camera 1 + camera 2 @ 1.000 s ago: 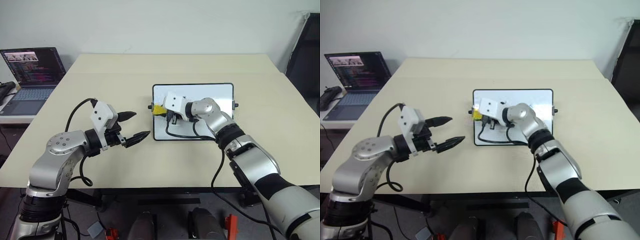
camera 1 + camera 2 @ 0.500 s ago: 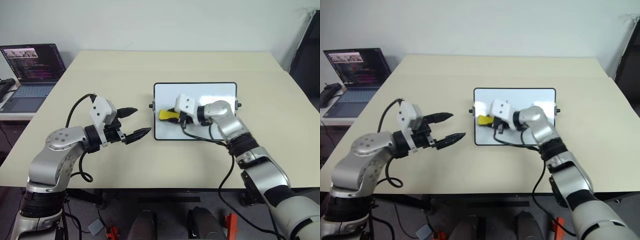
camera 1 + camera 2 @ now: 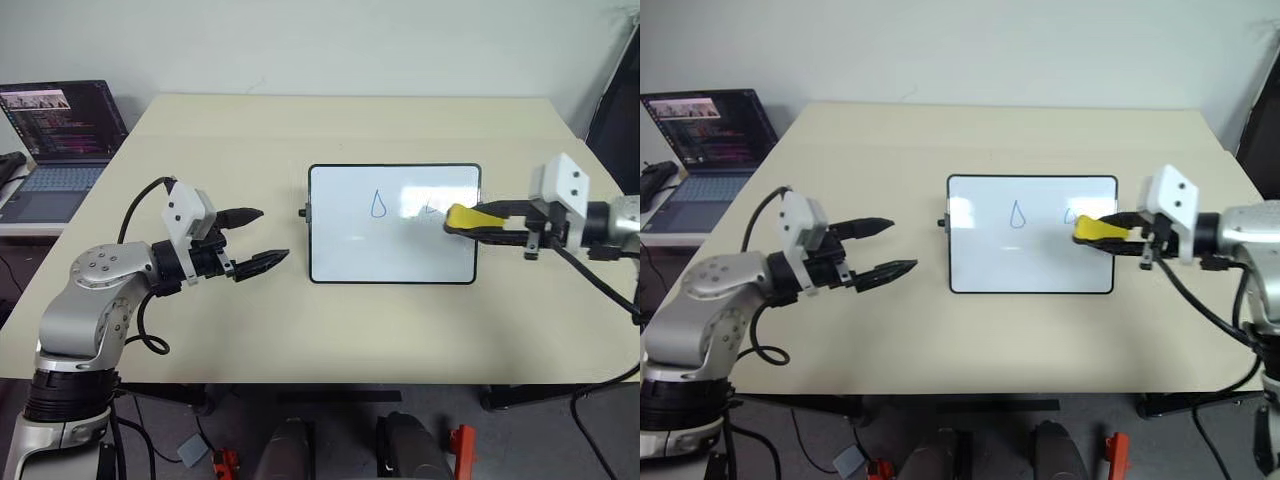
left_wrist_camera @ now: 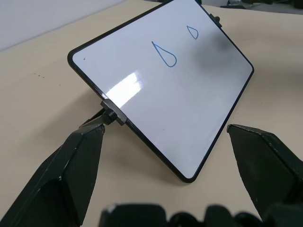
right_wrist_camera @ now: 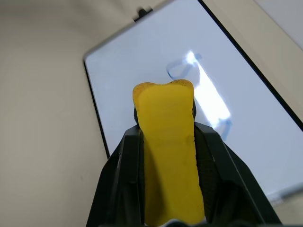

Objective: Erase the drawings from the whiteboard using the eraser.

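From the left eye, the whiteboard (image 3: 393, 224) stands tilted in the middle of the beige table (image 3: 300, 130). Two blue drawings (image 3: 378, 205) remain on it: a teardrop outline near the middle of the far half and a small rounded triangle to its right, partly hidden by the eraser (image 3: 470, 219). The right gripper (image 3: 487, 224) is clenched on that yellow eraser, over the board's right edge and pointing left; whether the eraser touches the board cannot be told. The left gripper (image 3: 254, 239) hovers left of the board, its fingers spread wide and holding nothing. A laptop (image 3: 55, 130) with its screen lit stands at the far left, off the table.

The right eye gives the same layout, the eraser tip just beside the triangle.

In the left wrist view the two black fingers (image 4: 61, 177) stand wide apart, with the board's black side knob (image 4: 112, 116) beyond them.

In the right wrist view both fingers (image 5: 122, 182) press the sides of the eraser, whose tip sticks out past them above the board.
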Tool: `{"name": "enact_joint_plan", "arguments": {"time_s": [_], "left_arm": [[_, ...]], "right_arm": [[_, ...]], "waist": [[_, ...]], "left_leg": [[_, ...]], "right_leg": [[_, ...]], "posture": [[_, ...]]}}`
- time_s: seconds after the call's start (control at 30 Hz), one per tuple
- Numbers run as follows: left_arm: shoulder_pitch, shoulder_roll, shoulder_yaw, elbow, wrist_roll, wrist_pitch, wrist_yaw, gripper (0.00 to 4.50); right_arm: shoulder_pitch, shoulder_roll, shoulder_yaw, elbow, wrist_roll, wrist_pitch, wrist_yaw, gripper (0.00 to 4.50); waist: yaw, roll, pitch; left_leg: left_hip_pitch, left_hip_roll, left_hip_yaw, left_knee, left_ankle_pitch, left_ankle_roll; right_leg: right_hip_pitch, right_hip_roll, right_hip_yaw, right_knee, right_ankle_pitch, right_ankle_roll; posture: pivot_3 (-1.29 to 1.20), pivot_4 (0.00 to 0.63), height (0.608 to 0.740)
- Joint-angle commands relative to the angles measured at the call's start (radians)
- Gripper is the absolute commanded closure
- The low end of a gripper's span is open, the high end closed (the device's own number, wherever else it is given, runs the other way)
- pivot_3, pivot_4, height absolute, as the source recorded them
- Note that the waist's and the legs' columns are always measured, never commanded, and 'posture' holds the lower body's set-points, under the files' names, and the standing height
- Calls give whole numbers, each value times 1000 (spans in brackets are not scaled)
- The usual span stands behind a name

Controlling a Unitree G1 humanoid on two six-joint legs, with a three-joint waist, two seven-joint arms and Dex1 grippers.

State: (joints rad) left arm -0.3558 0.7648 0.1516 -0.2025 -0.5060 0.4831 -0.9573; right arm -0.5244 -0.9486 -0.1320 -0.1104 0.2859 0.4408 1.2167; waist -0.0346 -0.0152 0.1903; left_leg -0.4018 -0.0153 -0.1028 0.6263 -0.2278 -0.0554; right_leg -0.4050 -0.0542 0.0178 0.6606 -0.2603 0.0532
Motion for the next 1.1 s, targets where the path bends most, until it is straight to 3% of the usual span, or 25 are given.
{"name": "enact_joint_plan", "arguments": {"time_s": [0.03,1.1], "left_arm": [[-12,47,49,-6,-4,-26,-26,0],[1,105,96,4,-19,-35,-70,0]], "right_arm": [[25,-33,-46,27,-11,-61,-21,3434],[38,-66,-51,50,42,-82,-51,3434]], "waist": [[-1,0,0],[2,0,0]], "left_leg": [[0,0,0,0,0,0],[1,1,3,1,0,0]], "right_leg": [[0,0,0,0,0,0],[0,1,1,1,0,0]], "posture": [[0,150,740],[0,150,740]]}}
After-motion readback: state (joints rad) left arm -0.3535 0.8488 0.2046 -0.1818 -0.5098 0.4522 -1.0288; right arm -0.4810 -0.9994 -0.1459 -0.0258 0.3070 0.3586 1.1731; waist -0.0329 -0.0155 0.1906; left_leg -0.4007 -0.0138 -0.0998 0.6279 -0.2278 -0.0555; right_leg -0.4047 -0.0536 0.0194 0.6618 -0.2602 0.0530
